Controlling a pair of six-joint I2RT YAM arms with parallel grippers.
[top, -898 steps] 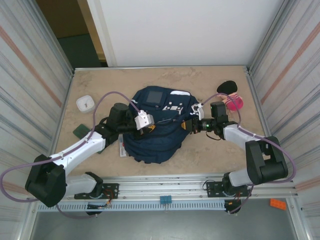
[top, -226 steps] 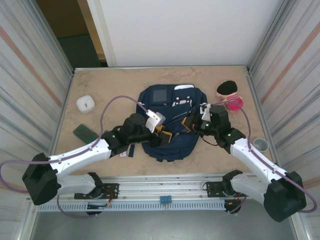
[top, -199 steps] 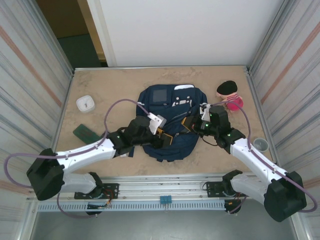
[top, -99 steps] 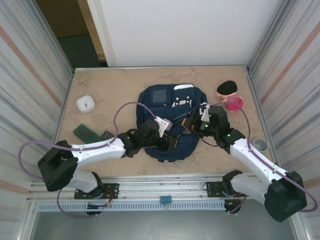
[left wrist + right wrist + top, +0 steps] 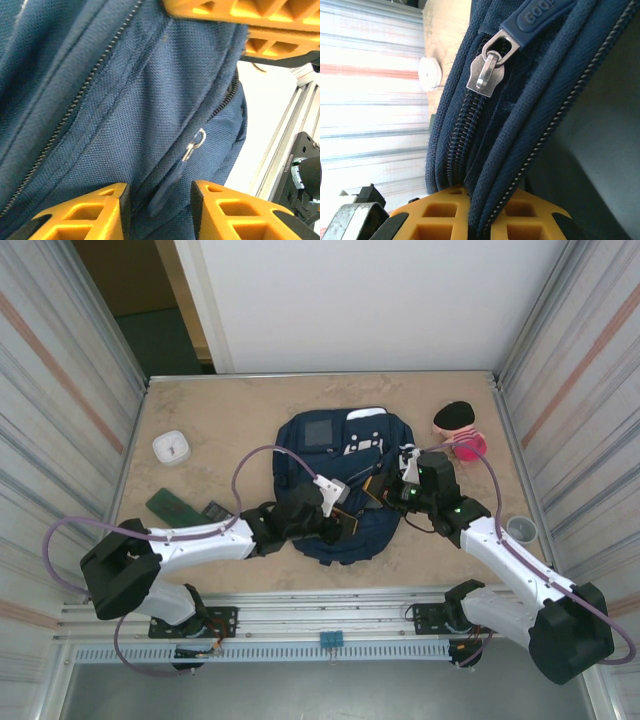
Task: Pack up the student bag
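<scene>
Embossed "Goog" on zipper pull of student bag

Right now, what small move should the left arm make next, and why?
Probably close the left jaws on the zipper pull: they stand open with the pull between their tips, and the right jaws pinch a fold of the bag.

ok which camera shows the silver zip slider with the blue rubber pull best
Right wrist: the silver slider and its blue rubber pull are close and sharp on the student bag, above the right gripper's jaws. Left wrist shows a different fabric pull between the left gripper fingers. Top external shows the whole bag, zips too small to tell.
</scene>
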